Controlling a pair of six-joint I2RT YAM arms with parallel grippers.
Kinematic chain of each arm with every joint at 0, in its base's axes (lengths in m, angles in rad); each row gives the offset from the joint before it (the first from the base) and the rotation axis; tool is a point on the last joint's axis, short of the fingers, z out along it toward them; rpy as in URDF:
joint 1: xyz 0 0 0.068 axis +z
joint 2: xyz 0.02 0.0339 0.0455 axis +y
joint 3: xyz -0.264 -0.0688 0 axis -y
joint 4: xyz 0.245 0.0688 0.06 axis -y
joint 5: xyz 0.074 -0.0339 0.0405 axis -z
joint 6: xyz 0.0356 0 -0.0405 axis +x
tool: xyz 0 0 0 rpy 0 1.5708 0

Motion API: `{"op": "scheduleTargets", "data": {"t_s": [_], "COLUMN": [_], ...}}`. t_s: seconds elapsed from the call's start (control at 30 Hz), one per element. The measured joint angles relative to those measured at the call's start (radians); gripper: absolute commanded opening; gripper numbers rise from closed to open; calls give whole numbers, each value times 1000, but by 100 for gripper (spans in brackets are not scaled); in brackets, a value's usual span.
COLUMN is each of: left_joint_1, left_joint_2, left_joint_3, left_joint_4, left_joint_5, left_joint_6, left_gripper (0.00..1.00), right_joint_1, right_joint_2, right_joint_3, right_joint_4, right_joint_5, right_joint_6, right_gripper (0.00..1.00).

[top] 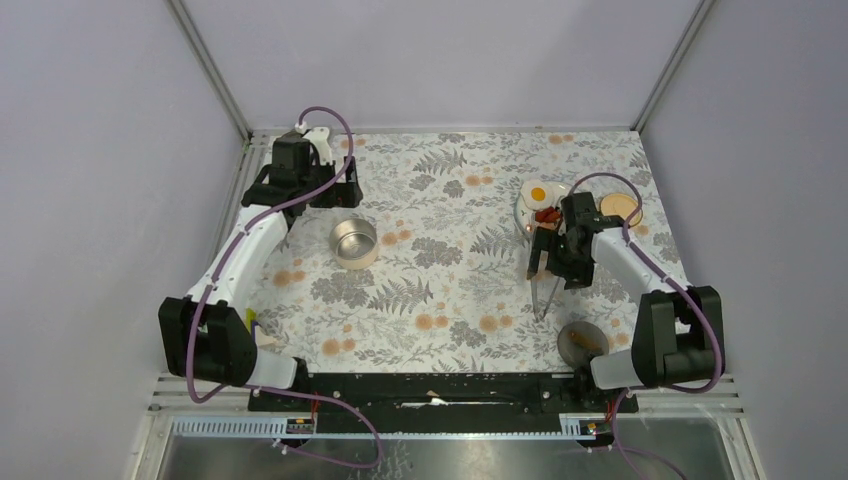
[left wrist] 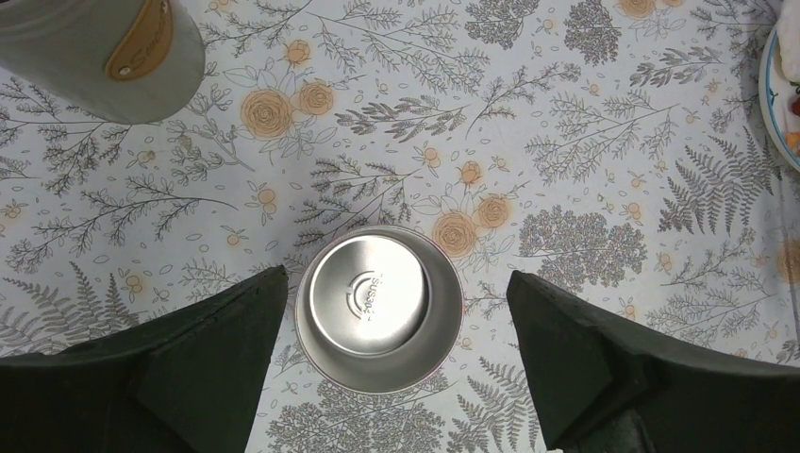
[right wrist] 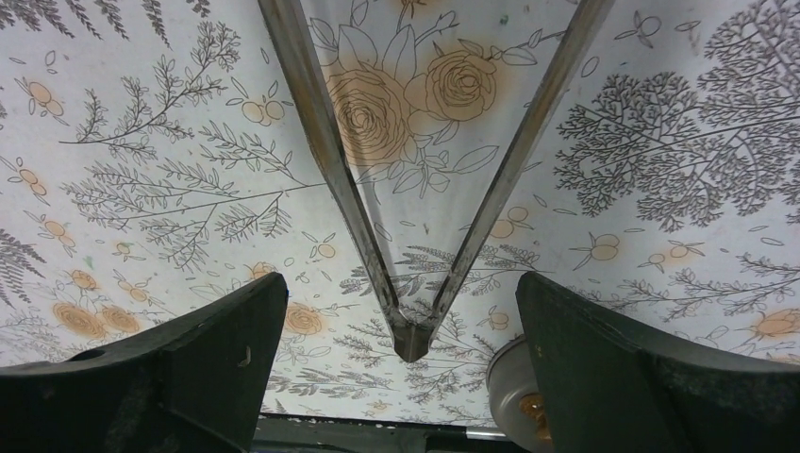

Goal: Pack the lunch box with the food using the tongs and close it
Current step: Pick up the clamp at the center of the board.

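Your right gripper [right wrist: 401, 281] hangs with its fingers spread wide on either side of the joined end of the tongs [right wrist: 411, 332]. The tongs' two arms splay apart, with only the floral tablecloth [right wrist: 141, 142] between them. In the overhead view the fried egg [top: 538, 192] sits on the plate [top: 519, 207] at upper right, just beyond that gripper. Your left gripper [left wrist: 396, 276], fingers equally spread, frames the steel lunch box [left wrist: 379, 307] at lower centre, and a grey container stands at upper left
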Motion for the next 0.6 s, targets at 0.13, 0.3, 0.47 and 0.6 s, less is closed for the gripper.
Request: {"op": "scheduleTargets", "data": {"t_s": [0.13, 0.3, 0.47, 0.6], "left_joint_1": [0, 0, 0, 0], "left_joint_2": [11, 31, 33, 34], "left_joint_3": [0, 0, 2, 4], "left_joint_4": [5, 5, 5, 7], "left_joint_5": [0, 1, 2, 2], "left_joint_6": [-5, -9, -17, -19], "left_gripper": [99, 99, 99, 99], "right_joint_1": [25, 53, 65, 72], "right_joint_2": [25, 80, 122, 135], "right_joint_3": [-8, -9, -9, -9], "right_joint_4": [0, 6, 24, 43], "right_joint_5": [0, 8, 56, 103], "right_joint_6": [18, 34, 51, 68], "right_gripper": [99, 99, 99, 99]}}
